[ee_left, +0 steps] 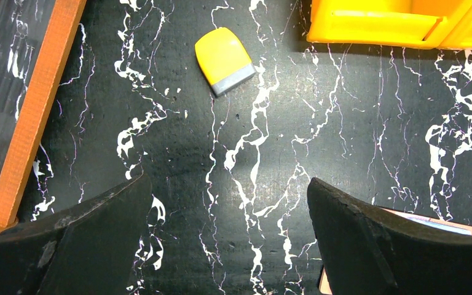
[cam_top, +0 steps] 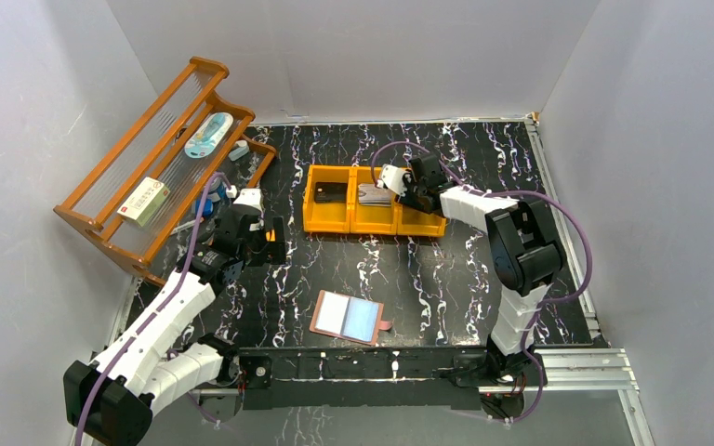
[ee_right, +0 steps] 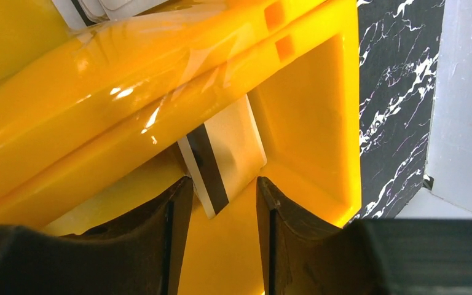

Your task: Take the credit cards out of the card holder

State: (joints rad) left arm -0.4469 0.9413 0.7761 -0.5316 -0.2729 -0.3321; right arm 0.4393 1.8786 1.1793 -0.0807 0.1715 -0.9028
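Card holder (cam_top: 347,318): salmon-pink, open and flat on black marbled table (cam_top: 428,269), just beyond arm bases, pale blue lining up.
Left gripper (ee_left: 226,184): spread wide, grasping nothing, above bare table near yellow-and-grey block (ee_left: 224,61).
Right gripper (ee_right: 224,179): jaws parted, released, over right compartment of orange tray (cam_top: 372,228).
Striped credit card (ee_right: 221,153): resting in that compartment, lower end between fingertips.
Other credit cards (cam_top: 375,193): in left and middle compartments.
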